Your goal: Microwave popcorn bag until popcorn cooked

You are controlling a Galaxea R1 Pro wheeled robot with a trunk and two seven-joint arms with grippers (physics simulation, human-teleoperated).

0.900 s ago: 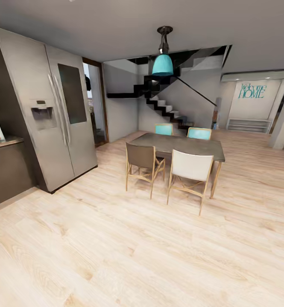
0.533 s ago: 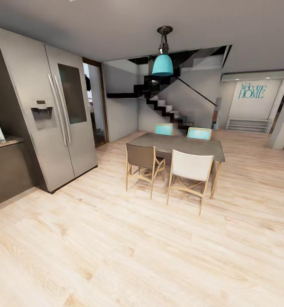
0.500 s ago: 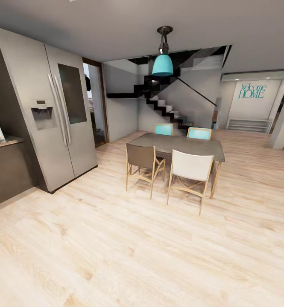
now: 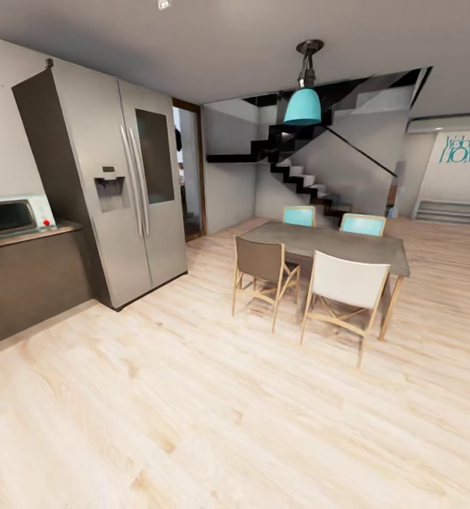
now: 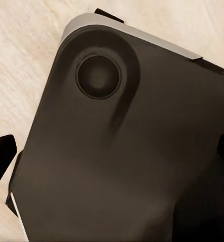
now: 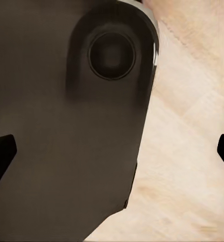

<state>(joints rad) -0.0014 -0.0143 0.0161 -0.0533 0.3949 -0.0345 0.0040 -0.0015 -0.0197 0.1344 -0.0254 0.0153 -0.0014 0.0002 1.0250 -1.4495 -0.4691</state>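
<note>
Camera swings left since earlier frame: whole room slides right, no furniture moves. Wood floor (image 4: 213,410) ahead. Steel fridge (image 4: 114,191) now nearer middle. Dining table (image 4: 333,244) with chairs (image 4: 263,272) shifts right. Microwave (image 4: 12,215) now mostly in sight on countertop (image 4: 22,237), far left. Left gripper (image 5: 117,151) and right gripper (image 6: 112,154): dark fingertips at frame edges, spread wide, over robot's dark base (image 5: 122,166).

Spread jaws frame the dark robot base (image 6: 56,151) over pale wood floor (image 6: 187,166).
</note>
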